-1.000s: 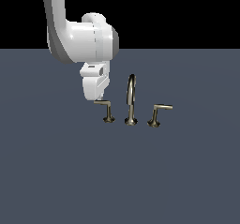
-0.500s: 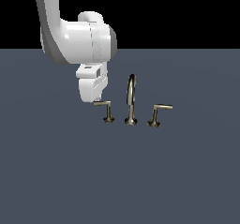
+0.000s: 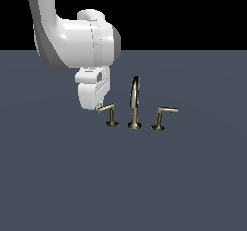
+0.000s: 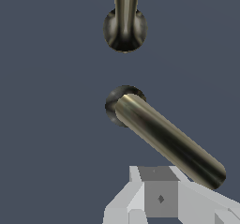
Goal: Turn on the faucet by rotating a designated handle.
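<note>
Faucet [image 3: 135, 104] parts stood in a row near the middle of the exterior view, on the dark grey table [image 3: 144, 186]. You could see the white arm [image 3: 72, 36] first, the largest thing, which came down from the upper left of that frame. Under it hung the gripper [image 3: 99, 107], just left of the faucet set.

The tall arched spout [image 3: 135, 102] stood in the centre of the row. The twin lever [image 3: 161, 119] was to its right in the frame, well apart from the gripper. The handle [image 3: 109, 114] was to the spout's left, and its thin arm pointed toward the gripper's tip.

In the wrist view the handle [image 4: 164, 136] filled the middle, and its free end lay just beside the grey fingertip [image 4: 159, 195] at the lower edge. Whether they touched, I cannot tell. Only one fingertip showed there, so I also cannot tell if the claw was spread or pressed together.

I judged that you were at the contact step: the gripper was placed at the end of the lever arm, and the turning had visibly begun. The next move, I think, called for a sideways push on the arm's free end, following an arc around the post. If the push went too high, the fingertip could slip over the thin arm.
</note>
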You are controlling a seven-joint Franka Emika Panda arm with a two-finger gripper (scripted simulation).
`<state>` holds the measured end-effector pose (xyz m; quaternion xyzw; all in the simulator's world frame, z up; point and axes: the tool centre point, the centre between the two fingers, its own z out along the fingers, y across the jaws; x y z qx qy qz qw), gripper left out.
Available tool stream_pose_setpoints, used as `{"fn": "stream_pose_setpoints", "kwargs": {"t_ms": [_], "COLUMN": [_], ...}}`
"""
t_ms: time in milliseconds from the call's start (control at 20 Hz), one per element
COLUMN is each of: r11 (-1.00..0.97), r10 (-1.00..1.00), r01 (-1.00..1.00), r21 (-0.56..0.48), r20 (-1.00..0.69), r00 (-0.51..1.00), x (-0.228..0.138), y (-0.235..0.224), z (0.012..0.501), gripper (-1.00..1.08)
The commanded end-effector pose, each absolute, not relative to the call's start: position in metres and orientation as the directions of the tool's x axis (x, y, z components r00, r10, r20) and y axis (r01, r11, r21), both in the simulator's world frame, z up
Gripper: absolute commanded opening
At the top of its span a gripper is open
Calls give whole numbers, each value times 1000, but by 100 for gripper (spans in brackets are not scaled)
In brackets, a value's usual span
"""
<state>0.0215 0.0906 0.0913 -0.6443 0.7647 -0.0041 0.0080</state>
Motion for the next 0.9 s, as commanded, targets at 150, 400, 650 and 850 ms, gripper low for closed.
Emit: {"fn": "stream_pose_setpoints", "kwargs": {"t_ms": [150, 400, 650, 850], "r11": [165, 164, 162, 161], "r10": [-986, -987, -987, -987], "r01": [-986, -987, -987, -987], "r21": [-10, -6, -3, 0], "r20": [-5, -3, -1, 0], "r00": [-165, -164, -162, -161], "x": [10, -4, -17, -26], "y": [93, 80, 67, 59], "z": [91, 91, 91, 91], "gripper": [-100, -100, -100, -100]}}
